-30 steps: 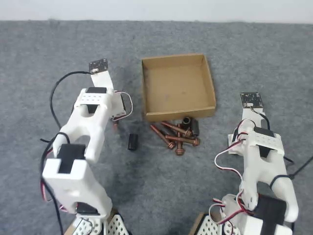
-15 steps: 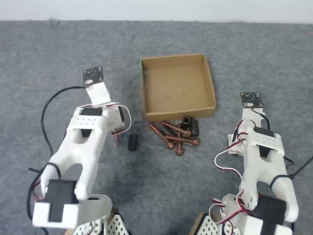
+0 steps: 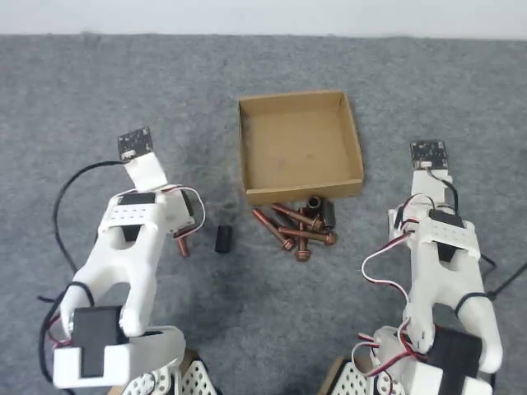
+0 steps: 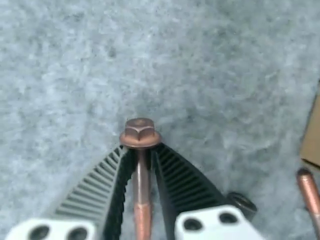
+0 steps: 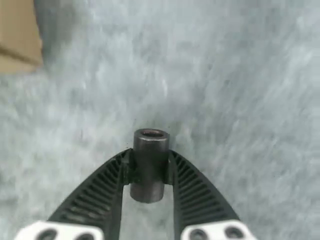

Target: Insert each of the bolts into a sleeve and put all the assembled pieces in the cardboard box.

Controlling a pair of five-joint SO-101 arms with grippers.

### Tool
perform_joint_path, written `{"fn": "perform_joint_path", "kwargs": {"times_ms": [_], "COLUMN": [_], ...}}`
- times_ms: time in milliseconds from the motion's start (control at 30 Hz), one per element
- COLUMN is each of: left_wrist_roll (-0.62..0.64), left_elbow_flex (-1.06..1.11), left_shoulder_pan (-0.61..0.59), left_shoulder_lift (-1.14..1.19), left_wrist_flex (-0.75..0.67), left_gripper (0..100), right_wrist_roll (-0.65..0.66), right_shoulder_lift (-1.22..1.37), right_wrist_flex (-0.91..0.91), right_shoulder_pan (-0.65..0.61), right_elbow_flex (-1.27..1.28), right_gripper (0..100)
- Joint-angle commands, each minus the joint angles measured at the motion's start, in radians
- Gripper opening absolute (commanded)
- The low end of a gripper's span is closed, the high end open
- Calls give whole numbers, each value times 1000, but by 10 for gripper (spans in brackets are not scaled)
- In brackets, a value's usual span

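**Both grippers loaded: a bolt on the left, a sleeve on the right**

From the high view we are looking down on a grey carpeted table. At the lower left of the frame the white left arm is lying over the carpet. A copper-coloured hex-head metal bolt is poking out beside its wrist. In the left wrist view we are seeing the left gripper drawn almost fully together on that bolt's shaft. Its ribbed black fingers are pressing the shaft from both sides, and the hexagonal head is sitting just past the fingertips, over the carpet.

Just to the right of that arm, a short black cylindrical metal sleeve is lying alone on the carpet, apart from the other parts. In the upper middle of the frame an open brown cardboard box is sitting on the table. Just below its front wall a loose pile of copper-coloured bolts is lying on the carpet. Two more black sleeves are resting at the pile's right end, close to the box wall.

At the lower right the white right arm is lying along the right side of the frame, well apart from the pile. In the right wrist view we are seeing the right gripper narrowed onto a dark cylindrical sleeve with an open bore. It is clasping the sleeve by its sides, and the open end is standing just past the fingertips, over the carpet.
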Motion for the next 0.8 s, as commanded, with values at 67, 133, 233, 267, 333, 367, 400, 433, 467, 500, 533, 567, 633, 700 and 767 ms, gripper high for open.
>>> {"fn": "perform_joint_path", "kwargs": {"times_ms": [67,133,233,267,333,367,400,433,467,500,533,567,633,700,767], "left_wrist_roll": [-2,-2,-2,-2,-2,-2,-2,-2,-2,-2,-2,-2,-2,-2,-2], "left_elbow_flex": [8,8,8,8,8,8,8,8,8,8,8,8,8,8,8], "left_shoulder_pan": [-5,-5,-5,-5,-5,-5,-5,-5,-5,-5,-5,-5,-5,-5,-5], "left_shoulder_lift": [-63,-63,-63,-63,-63,-63,-63,-63,-63,-63,-63,-63,-63,-63,-63], "left_wrist_flex": [-75,-77,-78,-78,-78,-78,-78,-78,-78,-78,-78,-78,-78,-78,-78], "left_gripper": [11,11,11,11,11,11,11,11,11,11,11,11,11,11,11], "right_wrist_roll": [17,15,11,11,9,9,9,9,9,9,9,9,9,9,9], "right_shoulder_lift": [-4,-4,-2,-2,-1,7,21,41,65,91,120,151,213,275,334], "right_wrist_flex": [-216,-278,-398,-441,-545,-598,-648,-704,-762,-828,-895,-967,-1112,-1225,-1314], "right_shoulder_pan": [-8,-12,-12,-12,-28,-38,-45,-54,-62,-68,-76,-84,-101,-120,-145], "right_elbow_flex": [-58,-57,-43,-32,-8,3,8,8,8,8,8,8,8,8,6], "right_gripper": [6,6,6,6,6,6,6,6,6,6,6,6,6,6,6]}}
